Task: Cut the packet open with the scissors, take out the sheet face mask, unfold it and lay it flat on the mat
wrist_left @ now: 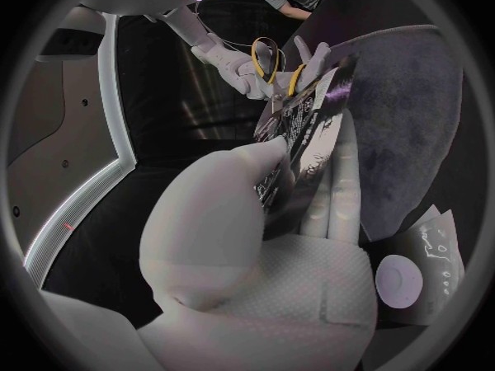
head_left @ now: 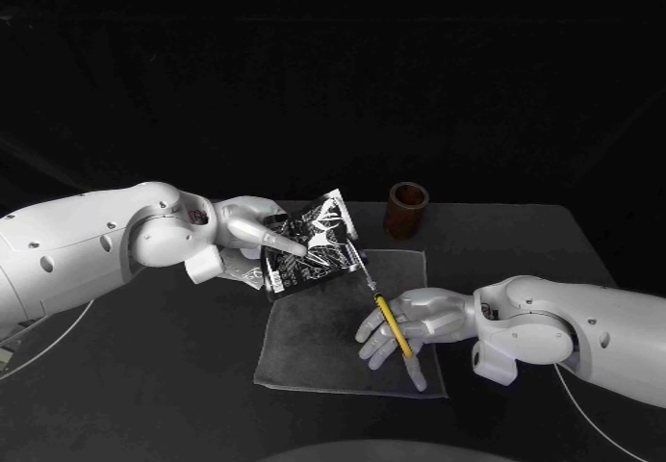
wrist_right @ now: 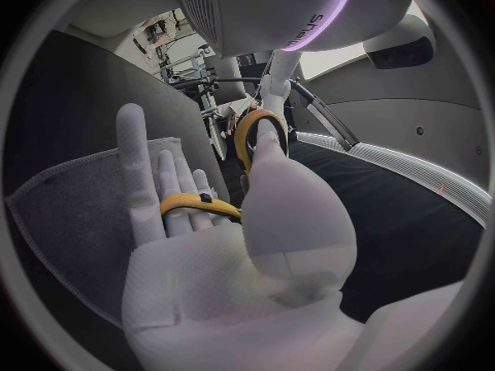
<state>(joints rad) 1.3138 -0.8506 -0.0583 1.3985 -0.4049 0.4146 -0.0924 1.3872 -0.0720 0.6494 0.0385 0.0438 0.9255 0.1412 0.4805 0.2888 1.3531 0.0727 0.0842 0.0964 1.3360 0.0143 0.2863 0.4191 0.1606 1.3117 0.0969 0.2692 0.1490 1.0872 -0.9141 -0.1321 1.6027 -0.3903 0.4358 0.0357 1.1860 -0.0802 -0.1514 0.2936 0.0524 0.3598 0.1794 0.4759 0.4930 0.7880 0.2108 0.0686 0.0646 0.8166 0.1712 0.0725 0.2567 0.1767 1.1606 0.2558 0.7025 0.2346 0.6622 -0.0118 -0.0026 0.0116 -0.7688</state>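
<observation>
You have the black table point(head_left: 583, 241) carrying a grey mat point(head_left: 320, 361), which lies directly beneath the right hand point(head_left: 417, 322) and runs out under the left hand point(head_left: 243, 236). The left hand is clamped on the packet point(head_left: 317, 245), thumb on one face and fingers on the other, holding it tilted up above the mat. The right hand is closed on the scissors point(head_left: 392, 327), its fingers through the yellow handle loops and the blades pointing away from the palm towards the packet. The blade tips reach the packet's near edge; you cannot tell whether they bite it. A brown cup point(head_left: 407, 210) stands upright beyond the packet, apart from both hands.
</observation>
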